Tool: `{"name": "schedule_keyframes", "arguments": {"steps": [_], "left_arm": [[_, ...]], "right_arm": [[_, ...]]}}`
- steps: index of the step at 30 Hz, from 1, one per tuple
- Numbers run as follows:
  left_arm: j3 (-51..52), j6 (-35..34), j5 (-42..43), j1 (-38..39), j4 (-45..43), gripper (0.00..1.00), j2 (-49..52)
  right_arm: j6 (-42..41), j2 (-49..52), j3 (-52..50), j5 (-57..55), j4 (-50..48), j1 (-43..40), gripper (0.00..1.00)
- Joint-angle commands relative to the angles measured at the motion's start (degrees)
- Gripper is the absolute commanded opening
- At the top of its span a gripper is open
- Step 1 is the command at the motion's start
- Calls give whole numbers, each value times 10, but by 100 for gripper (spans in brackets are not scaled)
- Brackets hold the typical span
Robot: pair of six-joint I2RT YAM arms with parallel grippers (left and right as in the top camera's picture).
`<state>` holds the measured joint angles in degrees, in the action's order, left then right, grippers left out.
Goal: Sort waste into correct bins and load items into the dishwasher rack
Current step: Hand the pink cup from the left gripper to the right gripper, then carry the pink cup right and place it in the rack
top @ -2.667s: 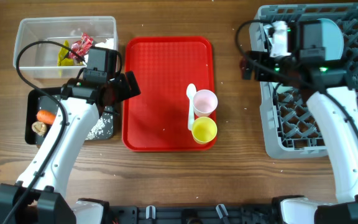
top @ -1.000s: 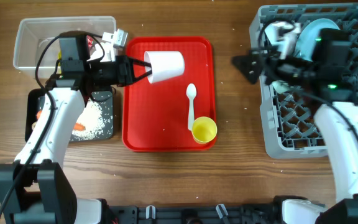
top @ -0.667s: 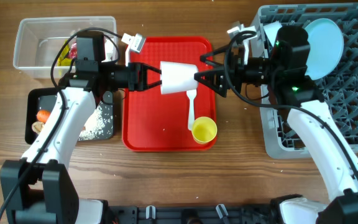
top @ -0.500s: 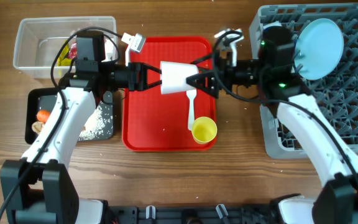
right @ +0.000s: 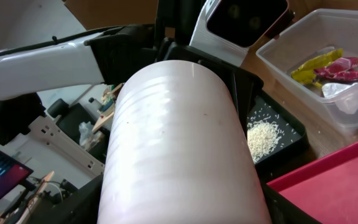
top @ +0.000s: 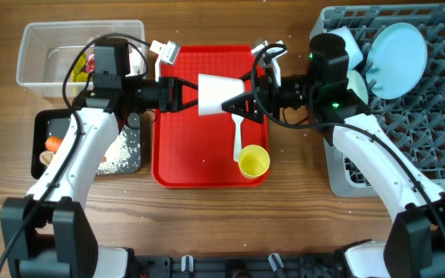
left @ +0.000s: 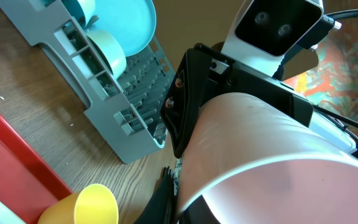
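The right claw [top: 238, 103] has swung over from the rack [top: 439, 139] and narrowed around the pink cup's [top: 215, 93] free end. Whether it grips yet, I cannot tell. The left claw [top: 191, 94] holds the other end above the tray [top: 191, 162] — a handover toward the rack, I judge.

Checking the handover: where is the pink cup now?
Overhead, the pink cup lies sideways over the red tray, between the left gripper and right gripper, just beyond the white spoon.
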<state>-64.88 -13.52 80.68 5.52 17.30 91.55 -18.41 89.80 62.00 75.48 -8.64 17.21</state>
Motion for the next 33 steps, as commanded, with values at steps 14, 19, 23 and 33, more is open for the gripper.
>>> {"name": "schedule_keyframes", "arguments": {"steps": [14,19,23,33], "left_arm": [[-4,11,-3,2,1,45,3],[-4,11,-4,2,2,45,3],[-4,11,-4,2,1,45,3],[-4,11,-197,2,38,52,3]], "right_arm": [[4,7,-5,9,-12,-2,53],[4,7,-5,42,-12,-52,53],[5,7,-5,47,-8,-96,52],[118,4,-4,-200,245,-161,48]]}}
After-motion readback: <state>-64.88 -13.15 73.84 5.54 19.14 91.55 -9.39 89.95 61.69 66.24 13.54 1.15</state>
